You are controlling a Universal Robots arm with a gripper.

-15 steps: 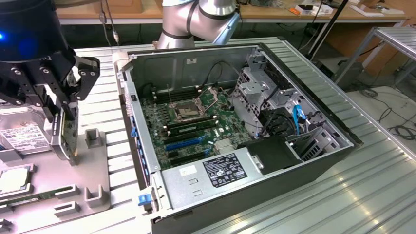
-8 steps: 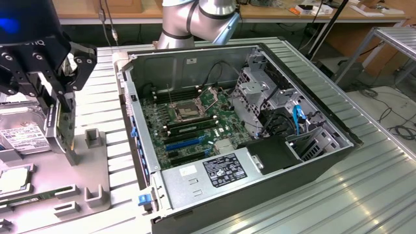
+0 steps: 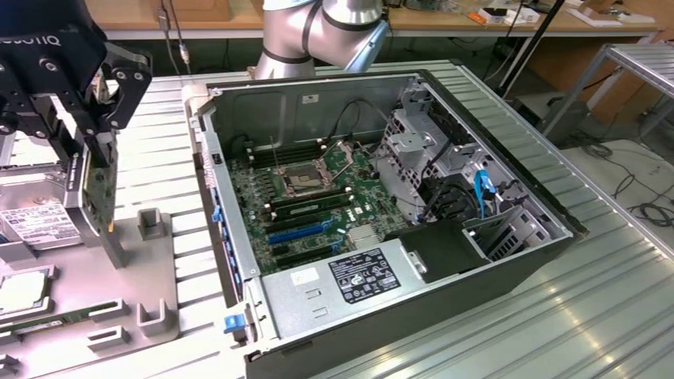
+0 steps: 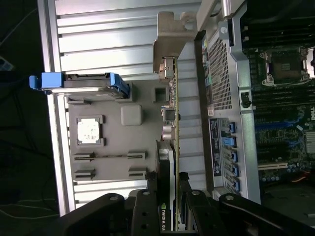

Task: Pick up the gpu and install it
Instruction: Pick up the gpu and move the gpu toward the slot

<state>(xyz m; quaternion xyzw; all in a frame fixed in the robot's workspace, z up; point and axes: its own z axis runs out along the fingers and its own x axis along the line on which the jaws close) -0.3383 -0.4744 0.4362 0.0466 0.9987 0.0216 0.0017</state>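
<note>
hand (image 4: 170,199): my jaws part-closed, pinching the thin black green-edged gpu (image 4: 173,128) edge-on | gpu: upright above grey fixture tray (image 3: 158,276), beside open black computer case (image 3: 474,316) | care: I carry it untwisted, clear of the case wall

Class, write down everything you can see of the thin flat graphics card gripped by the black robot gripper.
The thin flat graphics card stands upright, clamped by the black gripper, over the grey parts tray on the exterior view's left. It shows a green board edge, a black block with Nvidia lettering on one face, small metal connectors and a bent silver metal bracket at one end. Whether its lower edge touches the tray cannot be told.
</note>
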